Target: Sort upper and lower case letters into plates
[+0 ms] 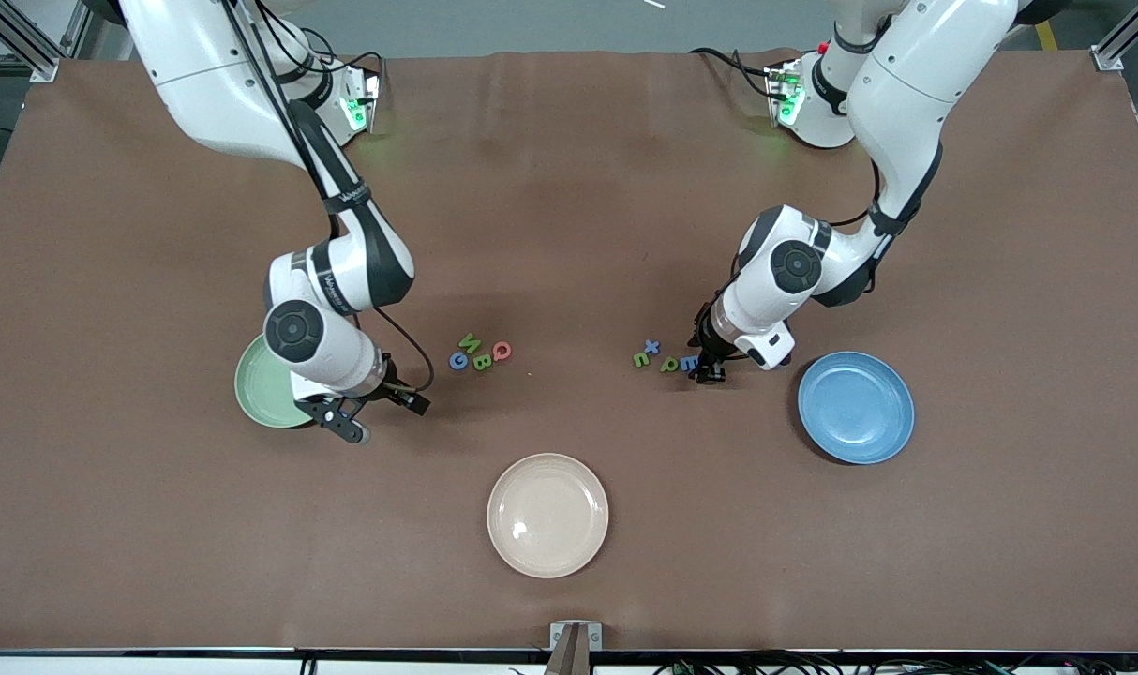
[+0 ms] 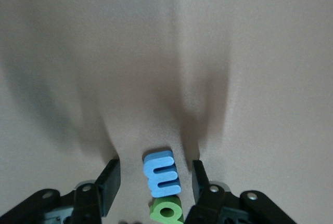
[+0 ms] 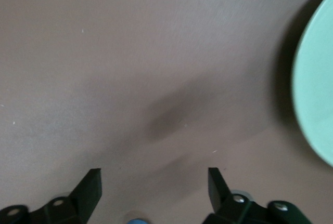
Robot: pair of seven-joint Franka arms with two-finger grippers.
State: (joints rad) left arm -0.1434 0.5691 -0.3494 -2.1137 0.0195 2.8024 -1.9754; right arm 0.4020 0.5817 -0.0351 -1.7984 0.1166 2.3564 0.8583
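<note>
My left gripper (image 1: 710,370) (image 2: 155,168) is down at the table and open, with its fingers on either side of a blue foam letter (image 1: 689,363) (image 2: 162,174) and apart from it. A green letter (image 1: 669,364) (image 2: 167,211) touches the blue one. A green letter (image 1: 640,359) and a blue letter x (image 1: 652,346) lie beside them. The blue plate (image 1: 856,407) is empty, toward the left arm's end. My right gripper (image 1: 381,419) (image 3: 153,174) is open and empty beside the mint green plate (image 1: 262,384) (image 3: 317,94), which the arm partly hides.
A second group of letters lies mid-table: green (image 1: 469,341), blue (image 1: 458,360), green (image 1: 482,360) and pink (image 1: 501,351). An empty cream-beige plate (image 1: 547,515) sits nearer to the front camera. The brown table (image 1: 569,187) is bare toward the robot bases.
</note>
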